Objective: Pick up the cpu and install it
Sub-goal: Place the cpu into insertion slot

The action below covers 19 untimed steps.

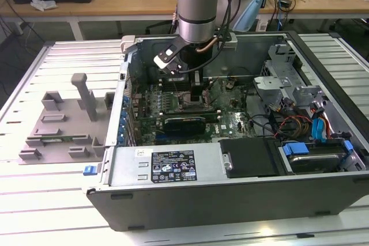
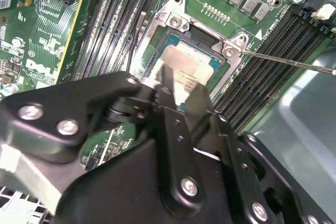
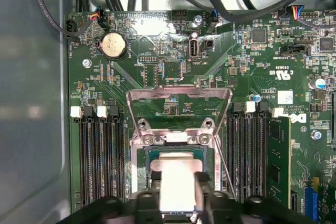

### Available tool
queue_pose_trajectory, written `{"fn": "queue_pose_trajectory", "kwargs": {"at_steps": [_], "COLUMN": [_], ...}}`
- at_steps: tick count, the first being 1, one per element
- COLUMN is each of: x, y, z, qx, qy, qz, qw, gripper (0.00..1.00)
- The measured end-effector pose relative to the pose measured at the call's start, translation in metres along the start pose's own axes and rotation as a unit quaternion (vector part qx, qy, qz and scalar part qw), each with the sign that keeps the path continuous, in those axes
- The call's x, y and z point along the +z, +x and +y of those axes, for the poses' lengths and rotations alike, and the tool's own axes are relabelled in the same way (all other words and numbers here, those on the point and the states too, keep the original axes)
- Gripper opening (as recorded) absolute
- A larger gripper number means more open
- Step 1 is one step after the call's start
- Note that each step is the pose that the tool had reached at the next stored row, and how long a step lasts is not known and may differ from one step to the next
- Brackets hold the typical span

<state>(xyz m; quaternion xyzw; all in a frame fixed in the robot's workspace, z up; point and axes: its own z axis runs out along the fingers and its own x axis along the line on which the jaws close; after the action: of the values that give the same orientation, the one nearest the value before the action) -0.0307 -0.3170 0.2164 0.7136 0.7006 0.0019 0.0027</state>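
Note:
The cpu [image 3: 176, 167] is a flat silver square, sitting level in or just over the metal-framed socket [image 3: 140, 139] on the green motherboard. In the second wrist view the cpu [image 2: 185, 66] shows between the two black fingers [image 2: 167, 83]. My gripper [image 3: 177, 195] straddles the chip from both sides and is not yet shut on it. The socket's load plate [image 3: 178, 94] stands hinged open. In the exterior view my gripper [image 1: 193, 87] reaches down into the open computer case, over the board.
A thin socket lever [image 2: 294, 62] sticks out beside the memory slots [image 3: 100, 156]. A memory stick [image 3: 279, 156] stands on one side. Cables [image 1: 300, 122] and drive bays fill the case at the exterior view's right. A grey plastic fixture [image 1: 63, 125] lies outside the case.

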Motion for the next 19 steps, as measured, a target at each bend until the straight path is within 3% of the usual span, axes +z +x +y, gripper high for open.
{"fn": "queue_pose_trajectory", "kwargs": {"at_steps": [1,3,8,13,19], "x": [0.0,-0.0001,-0.0001,0.0106,0.0135], "y": [0.0,0.0,0.0,0.0,-0.0002], "z": [0.0,0.0,0.0,-0.0001,-0.0002], "qx": [0.0,0.0,0.0,0.002,0.002], "qy": [0.0,0.0,0.0,0.0,0.0003], "qz": [0.0,0.0,-0.0001,0.0,-0.0005], "qw": [1.0,1.0,1.0,1.0,1.0], "gripper": [0.35,0.11,0.11,0.11,0.11]}}
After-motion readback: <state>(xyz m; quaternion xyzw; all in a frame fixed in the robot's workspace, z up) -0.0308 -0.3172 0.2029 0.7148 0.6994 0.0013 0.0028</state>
